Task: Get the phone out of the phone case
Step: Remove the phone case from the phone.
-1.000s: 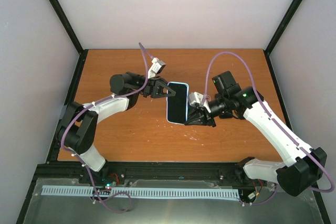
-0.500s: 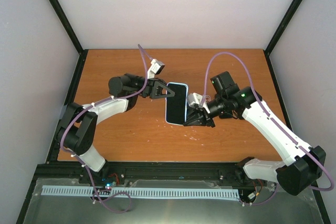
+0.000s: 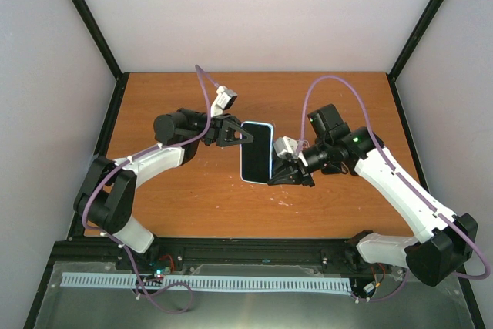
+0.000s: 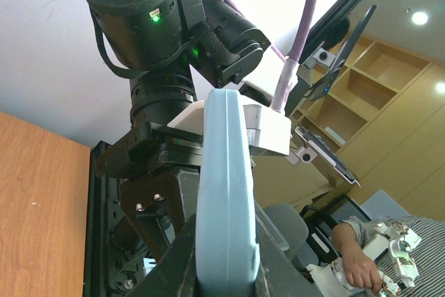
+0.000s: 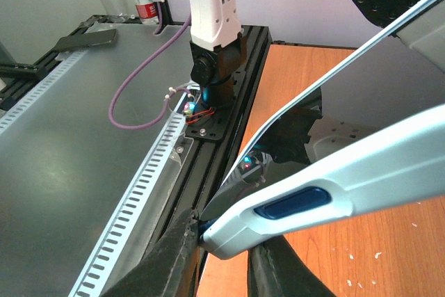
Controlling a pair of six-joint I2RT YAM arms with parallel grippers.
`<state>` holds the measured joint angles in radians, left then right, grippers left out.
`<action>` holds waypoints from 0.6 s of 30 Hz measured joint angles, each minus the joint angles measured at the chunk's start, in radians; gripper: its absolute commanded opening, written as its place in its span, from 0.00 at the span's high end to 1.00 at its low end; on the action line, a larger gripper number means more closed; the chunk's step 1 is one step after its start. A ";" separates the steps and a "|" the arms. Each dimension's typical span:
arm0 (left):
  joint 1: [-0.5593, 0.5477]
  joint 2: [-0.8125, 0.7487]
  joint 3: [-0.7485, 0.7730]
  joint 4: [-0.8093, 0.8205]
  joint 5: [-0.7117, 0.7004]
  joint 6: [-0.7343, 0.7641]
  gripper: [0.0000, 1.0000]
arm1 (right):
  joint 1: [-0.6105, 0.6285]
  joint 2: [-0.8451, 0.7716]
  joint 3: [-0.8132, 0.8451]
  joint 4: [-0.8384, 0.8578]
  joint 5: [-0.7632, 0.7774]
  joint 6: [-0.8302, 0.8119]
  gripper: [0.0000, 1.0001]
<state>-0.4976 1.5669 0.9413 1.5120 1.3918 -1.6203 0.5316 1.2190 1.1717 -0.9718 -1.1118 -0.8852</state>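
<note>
The phone point(image 3: 255, 150), dark screen up, sits in a light blue phone case point(image 3: 270, 153) and hangs above the middle of the table between both arms. My left gripper point(image 3: 245, 136) is shut on the case's upper left corner. In the left wrist view the case point(image 4: 226, 193) stands edge-on, pinched between that gripper point(image 4: 226, 273). My right gripper point(image 3: 276, 176) is shut on the lower right corner. In the right wrist view its fingers point(image 5: 222, 241) clamp the case point(image 5: 361, 172) at the corner below the dark blue side button point(image 5: 292, 203), with the phone's glass point(image 5: 348, 109) above.
The orange wooden table point(image 3: 192, 206) lies below the phone. A black rail point(image 3: 231, 250) and a white slotted strip point(image 3: 200, 283) run along the near edge. Black frame posts and pale walls close in the back and sides.
The cased phone and both grippers have drifted slightly left. The right gripper's jaws have squeezed a little tighter on the corner.
</note>
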 measured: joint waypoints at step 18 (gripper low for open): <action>0.018 0.000 0.000 -0.070 -0.035 0.075 1.00 | -0.090 0.097 0.014 -0.055 -0.116 -0.085 0.85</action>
<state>-0.4797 1.5665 0.9409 1.4422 1.3571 -1.5452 0.4412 1.3159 1.1858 -1.0267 -1.2282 -0.9707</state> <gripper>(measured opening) 0.118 0.164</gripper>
